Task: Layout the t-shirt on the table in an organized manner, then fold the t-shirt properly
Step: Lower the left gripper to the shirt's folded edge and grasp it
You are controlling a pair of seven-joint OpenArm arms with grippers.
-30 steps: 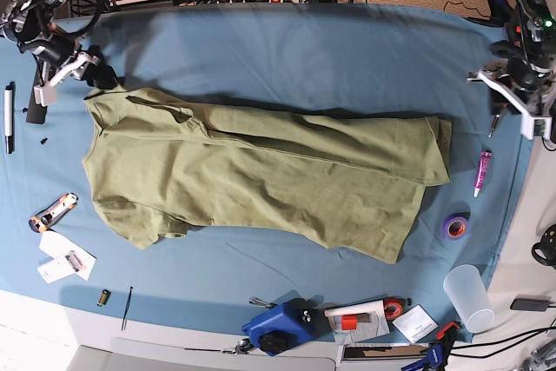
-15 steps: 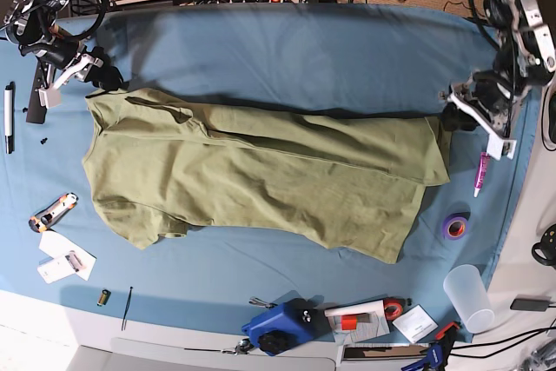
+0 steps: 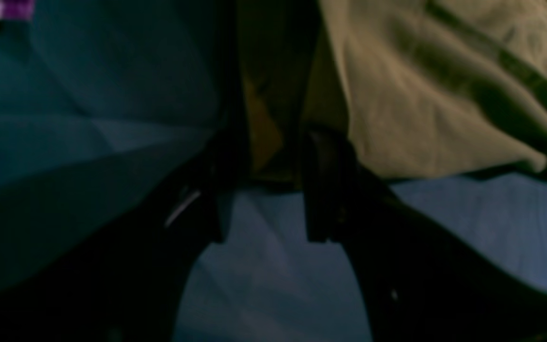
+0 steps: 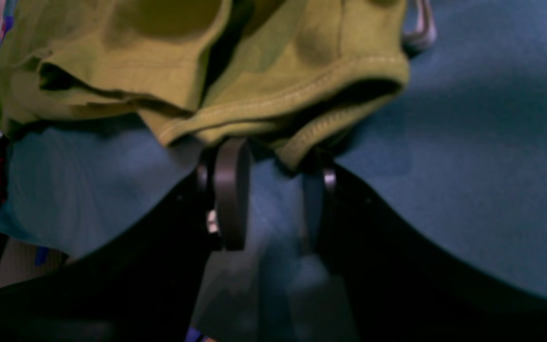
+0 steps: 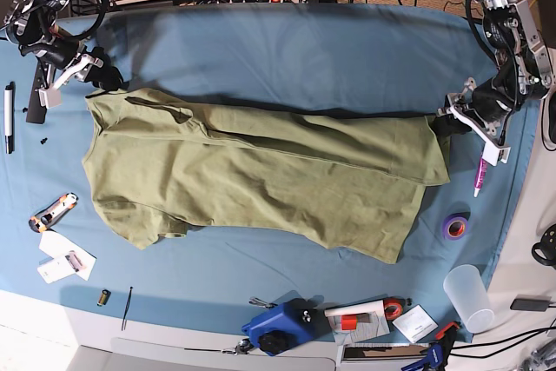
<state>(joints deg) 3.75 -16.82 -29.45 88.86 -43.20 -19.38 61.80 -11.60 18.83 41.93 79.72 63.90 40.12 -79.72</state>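
The olive-green t-shirt (image 5: 261, 171) lies lengthwise across the light blue table (image 5: 304, 49), loosely flattened with creases. My right gripper (image 5: 102, 76) is at the shirt's far left corner. In the right wrist view it (image 4: 273, 154) is open, with the stitched hem (image 4: 302, 90) bunched right at its fingertips (image 4: 228, 190). My left gripper (image 5: 443, 121) is at the shirt's far right corner. In the left wrist view it (image 3: 273, 142) is open, with shaded shirt cloth (image 3: 420, 95) lying between and beyond the fingertips (image 3: 321, 190).
A pen (image 5: 9, 115) and a utility knife (image 5: 52, 210) lie at the left edge. A purple marker (image 5: 481, 171), a purple tape roll (image 5: 454, 227) and a plastic cup (image 5: 467, 297) are at the right. A blue tool (image 5: 278, 326) and papers sit at the front edge.
My left gripper has come in from the table's right edge to the shirt's far right corner. My right gripper has stayed at the left corner. The shirt has not moved.
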